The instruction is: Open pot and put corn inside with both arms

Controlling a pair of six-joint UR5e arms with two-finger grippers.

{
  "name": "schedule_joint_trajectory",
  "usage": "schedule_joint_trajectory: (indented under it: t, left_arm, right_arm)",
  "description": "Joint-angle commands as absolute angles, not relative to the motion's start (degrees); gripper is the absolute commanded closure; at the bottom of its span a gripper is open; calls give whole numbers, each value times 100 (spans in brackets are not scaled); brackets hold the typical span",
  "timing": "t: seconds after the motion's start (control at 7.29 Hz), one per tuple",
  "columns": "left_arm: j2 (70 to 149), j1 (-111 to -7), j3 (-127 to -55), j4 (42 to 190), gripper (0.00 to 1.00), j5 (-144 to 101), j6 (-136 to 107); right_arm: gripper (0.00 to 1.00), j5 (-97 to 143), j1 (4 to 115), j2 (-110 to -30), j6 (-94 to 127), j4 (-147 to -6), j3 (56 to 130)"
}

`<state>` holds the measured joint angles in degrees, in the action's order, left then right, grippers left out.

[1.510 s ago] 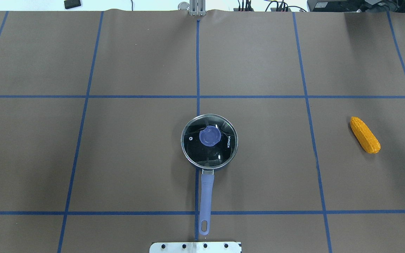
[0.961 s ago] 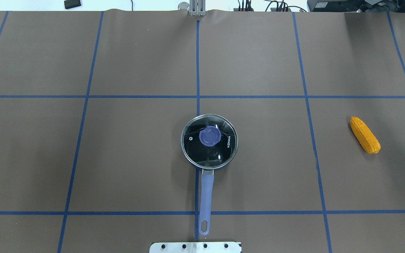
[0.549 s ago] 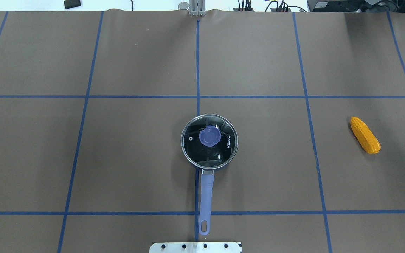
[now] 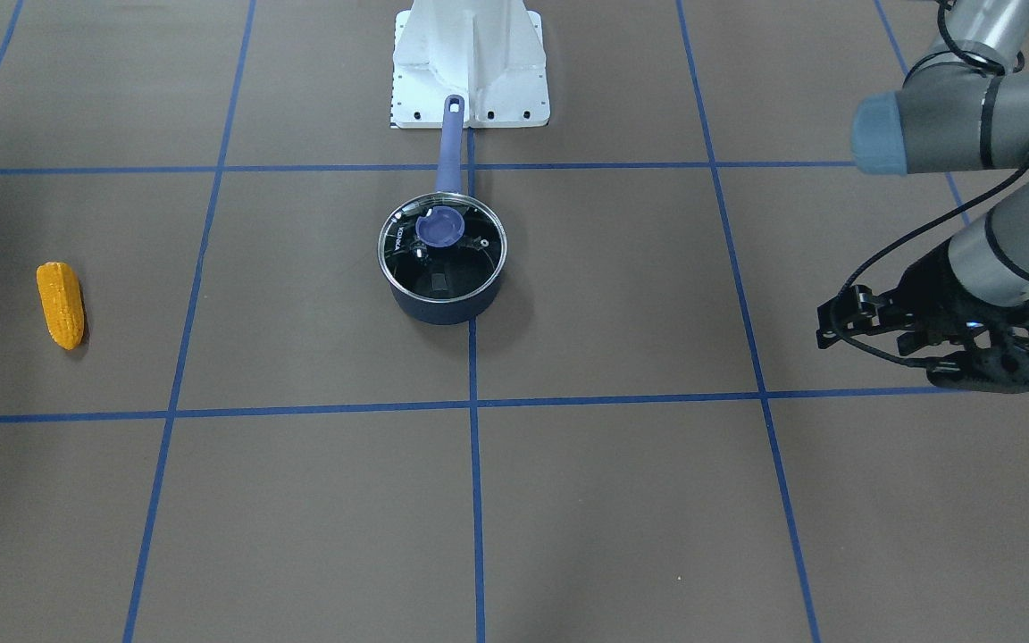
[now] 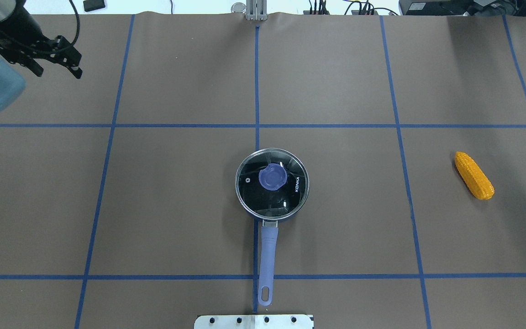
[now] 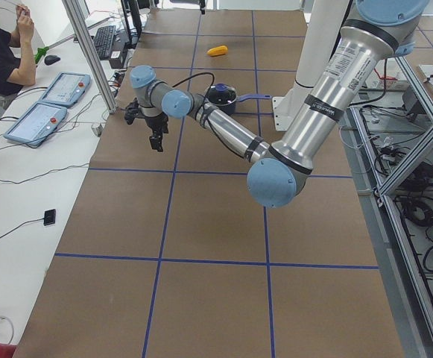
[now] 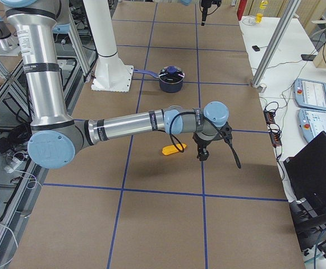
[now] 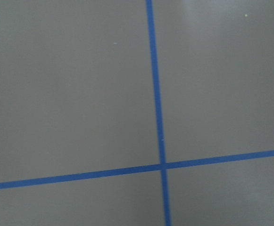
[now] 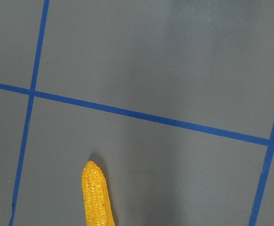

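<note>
Overhead exterior: the left gripper (image 5: pixel 58 71), upper left, should centre squarely over the lid knob (image 5: pixel 272 177) of the pot (image 5: pixel 267 256) mid-frame, while the right gripper (image 7: pixel 201 154) squares across the corn (image 5: pixel 474 175); both grippers' jaws are parted.

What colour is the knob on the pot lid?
Periwinkle blue-purple. The knob shows best in the overhead exterior view.

Silver-grey tubular arms (image 6: pixel 329 93) carry light-blue joint caps (image 6: pixel 273 183) and thin black cables (image 7: pixel 234 156).
</note>
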<state>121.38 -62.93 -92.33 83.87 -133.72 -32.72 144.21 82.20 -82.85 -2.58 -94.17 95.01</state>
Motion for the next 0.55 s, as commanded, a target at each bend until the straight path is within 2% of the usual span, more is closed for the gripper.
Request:
schedule_joint_trajectory:
  t: [0.0, 0.27, 0.41]
  left_arm:
    - [12671, -5637, -9220, 8385, 1, -13307, -4013]
    - [13181, -5127, -9194, 8385, 1, -12852, -4201]
    - [13462, -5037, -9089, 8385, 1, -12850, -4210]
  right_arm:
    - [0, 14266, 7964, -8297, -229, -9114, 9554]
    - [0, 13812, 7378, -8410, 303, -9114, 9877]
    - [0, 13025, 6939, -8559, 1065, -9106, 10297]
